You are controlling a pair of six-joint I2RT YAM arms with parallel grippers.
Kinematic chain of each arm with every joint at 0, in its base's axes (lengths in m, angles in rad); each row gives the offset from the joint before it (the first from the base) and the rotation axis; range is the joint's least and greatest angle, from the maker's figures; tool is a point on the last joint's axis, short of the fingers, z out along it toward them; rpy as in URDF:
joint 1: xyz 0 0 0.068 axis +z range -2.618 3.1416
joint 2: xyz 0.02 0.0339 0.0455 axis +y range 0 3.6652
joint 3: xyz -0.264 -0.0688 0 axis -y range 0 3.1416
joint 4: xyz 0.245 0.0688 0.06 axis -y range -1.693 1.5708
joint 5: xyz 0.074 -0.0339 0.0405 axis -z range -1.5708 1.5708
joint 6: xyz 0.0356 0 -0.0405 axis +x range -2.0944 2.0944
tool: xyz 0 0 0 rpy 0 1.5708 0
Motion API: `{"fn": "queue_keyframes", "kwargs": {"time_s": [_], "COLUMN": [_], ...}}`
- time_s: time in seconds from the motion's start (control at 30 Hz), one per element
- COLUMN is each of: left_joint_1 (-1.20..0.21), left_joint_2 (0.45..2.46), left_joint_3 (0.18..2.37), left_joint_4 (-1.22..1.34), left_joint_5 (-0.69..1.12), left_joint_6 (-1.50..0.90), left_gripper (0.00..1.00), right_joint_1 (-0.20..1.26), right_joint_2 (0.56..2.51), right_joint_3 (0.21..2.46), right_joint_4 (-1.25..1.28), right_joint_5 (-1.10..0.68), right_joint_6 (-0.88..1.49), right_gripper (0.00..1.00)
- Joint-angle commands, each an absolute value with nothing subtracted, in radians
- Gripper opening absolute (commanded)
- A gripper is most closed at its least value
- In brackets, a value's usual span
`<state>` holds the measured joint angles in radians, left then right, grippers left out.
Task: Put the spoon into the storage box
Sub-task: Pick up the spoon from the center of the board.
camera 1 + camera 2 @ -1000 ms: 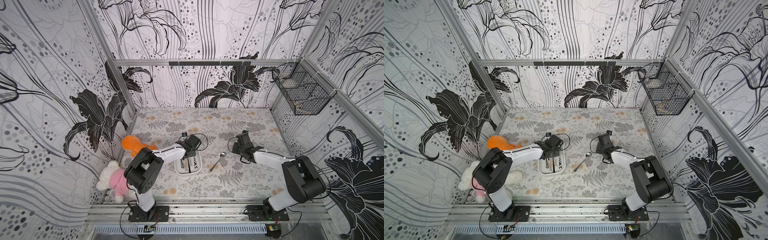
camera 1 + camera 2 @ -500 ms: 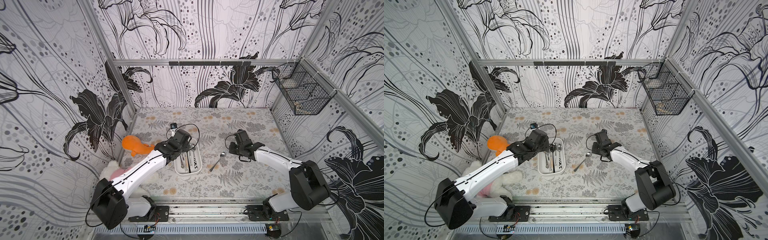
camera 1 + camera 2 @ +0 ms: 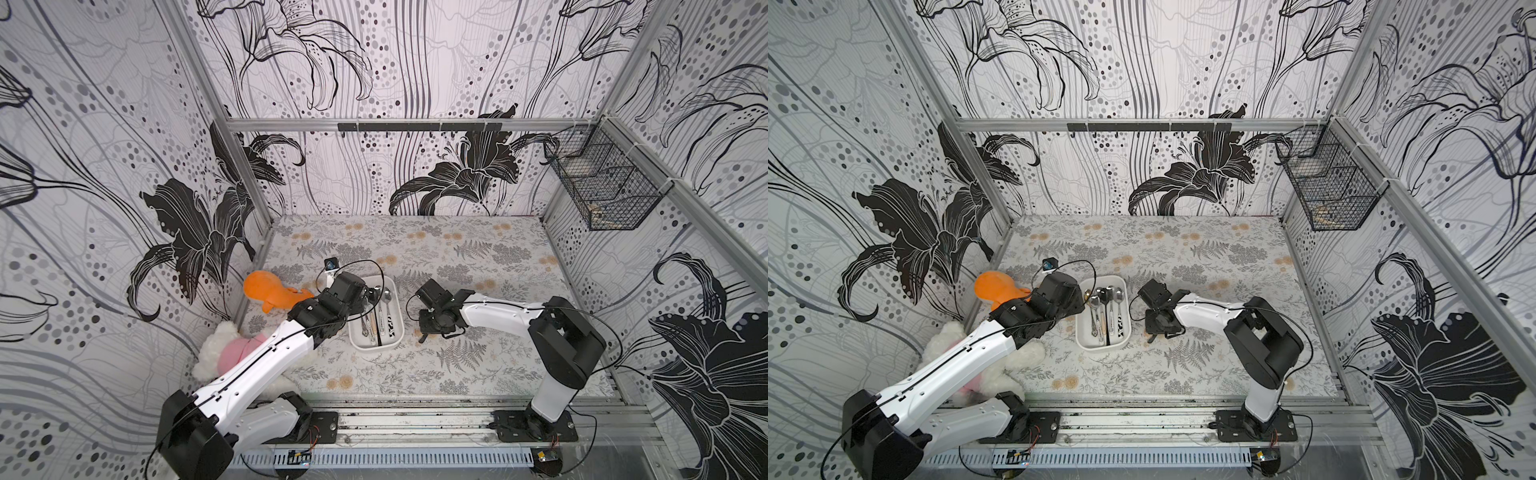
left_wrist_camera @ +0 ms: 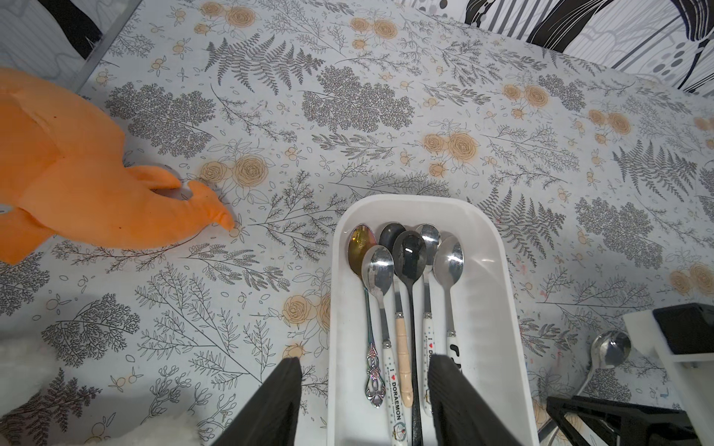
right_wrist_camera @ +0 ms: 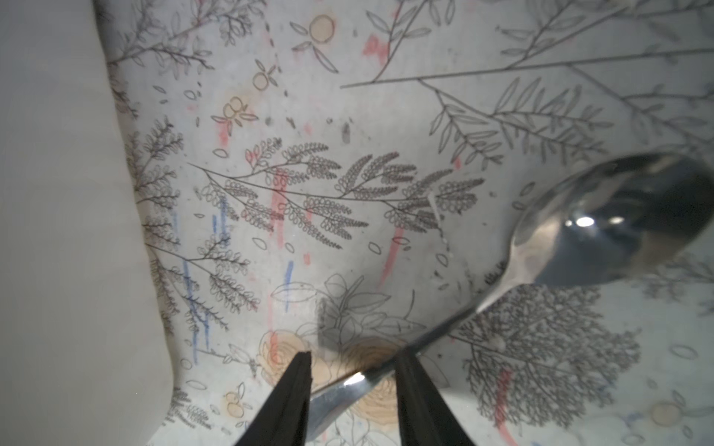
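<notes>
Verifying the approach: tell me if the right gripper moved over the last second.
Yes. In a top view the right gripper shifted toward the storage box, over the spoon.

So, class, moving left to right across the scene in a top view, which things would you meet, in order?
orange toy → storage box → right end effector → wire basket

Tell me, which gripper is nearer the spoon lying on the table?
Right. The right gripper straddles the handle of the spoon, jaws open on either side of it. The left gripper hangs open over the edge of the storage box, apart from that spoon.
</notes>
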<state>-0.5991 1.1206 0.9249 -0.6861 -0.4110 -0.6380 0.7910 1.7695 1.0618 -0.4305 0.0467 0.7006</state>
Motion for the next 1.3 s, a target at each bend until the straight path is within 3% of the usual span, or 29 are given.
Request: {"fn": "queue_keyframes", "kwargs": {"time_s": [0.0, 0.63, 0.93, 1.27], "left_joint_1": [-0.594, -0.593, -0.594, -0.594], "left_joint_2": [1.105, 1.134, 1.139, 1.129], "left_joint_3": [0.916, 0.916, 0.913, 0.906], "left_joint_4": [-0.690, -0.699, -0.690, -0.693], "left_joint_5": [-0.437, -0.445, -0.434, -0.439], "left_joint_6": [-0.627, -0.635, -0.637, -0.641], "left_gripper": [0.59, 0.58, 0.58, 0.58], "right_joint_1": [0.793, 0.763, 0.607, 0.599], "right_joint_2": [1.791, 1.794, 1.673, 1.717], "right_joint_3": [1.090, 1.015, 0.860, 0.885], "right_joint_4": [-0.500, -0.580, -0.487, -0.465], "right_joint_5": [0.114, 0.268, 0.128, 0.110], "right_joint_6": [0.724, 0.700, 0.633, 0.597], "right_gripper": [0.41, 0.39, 0.38, 0.35]}}
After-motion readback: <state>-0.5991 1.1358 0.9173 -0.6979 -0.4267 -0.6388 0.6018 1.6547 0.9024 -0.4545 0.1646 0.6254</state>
